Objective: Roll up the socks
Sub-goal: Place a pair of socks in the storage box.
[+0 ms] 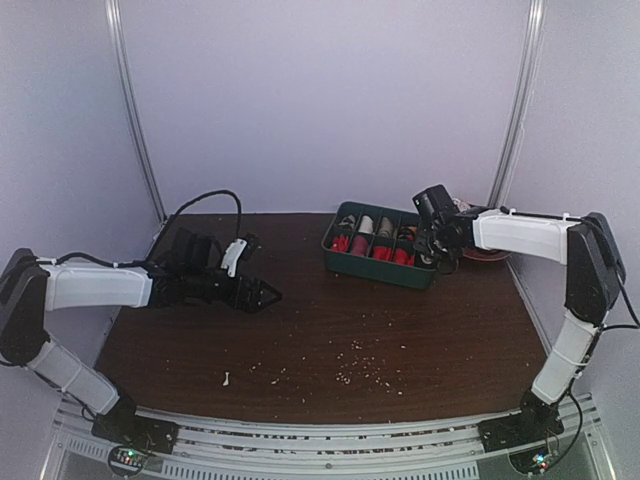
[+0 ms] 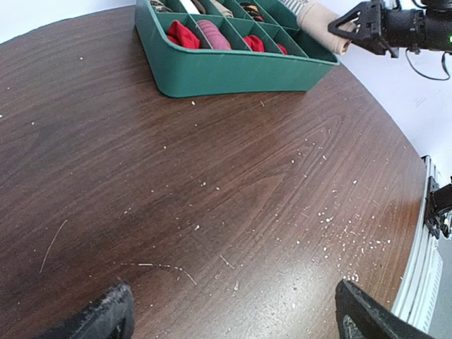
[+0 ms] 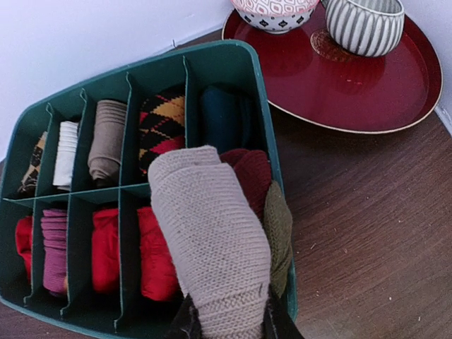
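Observation:
My right gripper (image 3: pixel 229 321) is shut on a rolled beige knitted sock (image 3: pixel 208 240) and holds it over the right end of a green divided tray (image 3: pixel 212 53); grey and white stripes show at the far end of the roll. A dark teal sock (image 3: pixel 222 116) lies in the tray's back right compartment. Maroon and olive fabric (image 3: pixel 251 173) sits under the held roll. The top view shows the right gripper (image 1: pixel 432 245) at the tray (image 1: pixel 380 268). My left gripper (image 1: pixel 265 295) is open and empty low over bare table (image 2: pixel 233 318); in its view the held sock (image 2: pixel 321 25) shows beyond the tray (image 2: pixel 233 70).
Other tray compartments hold red bundles (image 3: pixel 152 261), a pink roll (image 3: pixel 53 244), and grey, white and argyle rolls. A red plate (image 3: pixel 339 85) with a striped bowl (image 3: pixel 364 25) and a patterned bowl (image 3: pixel 272 10) stands right of the tray. Crumbs (image 1: pixel 360 365) dot the table.

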`<move>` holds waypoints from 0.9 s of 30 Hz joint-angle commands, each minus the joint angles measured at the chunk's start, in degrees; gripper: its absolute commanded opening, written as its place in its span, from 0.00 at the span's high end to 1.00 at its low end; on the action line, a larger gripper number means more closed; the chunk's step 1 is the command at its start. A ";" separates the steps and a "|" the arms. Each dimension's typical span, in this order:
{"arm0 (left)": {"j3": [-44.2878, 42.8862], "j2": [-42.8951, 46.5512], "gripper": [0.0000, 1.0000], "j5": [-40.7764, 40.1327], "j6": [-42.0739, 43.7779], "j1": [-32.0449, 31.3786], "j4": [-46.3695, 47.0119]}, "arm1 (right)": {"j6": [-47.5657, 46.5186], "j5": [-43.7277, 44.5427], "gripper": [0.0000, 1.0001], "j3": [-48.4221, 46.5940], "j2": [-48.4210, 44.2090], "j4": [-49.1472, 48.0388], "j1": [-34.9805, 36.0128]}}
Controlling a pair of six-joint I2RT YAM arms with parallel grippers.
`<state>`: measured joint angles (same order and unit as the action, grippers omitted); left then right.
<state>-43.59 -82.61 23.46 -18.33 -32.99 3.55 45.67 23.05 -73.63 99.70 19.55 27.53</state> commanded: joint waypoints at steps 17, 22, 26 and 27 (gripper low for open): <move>0.18 -1.67 0.02 4.04 0.22 0.02 3.82 | 1.23 0.25 1.00 -5.00 9.28 5.74 -1.70; -0.06 -2.00 0.02 3.99 0.39 -0.05 3.51 | 2.06 -1.48 1.00 -4.96 10.22 8.78 -2.13; -0.67 -2.44 0.02 3.74 0.79 -0.02 2.51 | 2.60 -4.01 1.00 -5.49 12.27 10.34 -2.29; -0.84 -2.42 0.02 3.66 0.79 -0.01 2.25 | 2.63 -4.85 1.00 -6.04 13.11 10.97 -2.34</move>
<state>-43.48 -84.44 26.44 -18.31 -32.99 4.67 46.96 20.56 -78.54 109.38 24.36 26.11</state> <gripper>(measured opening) 0.983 0.205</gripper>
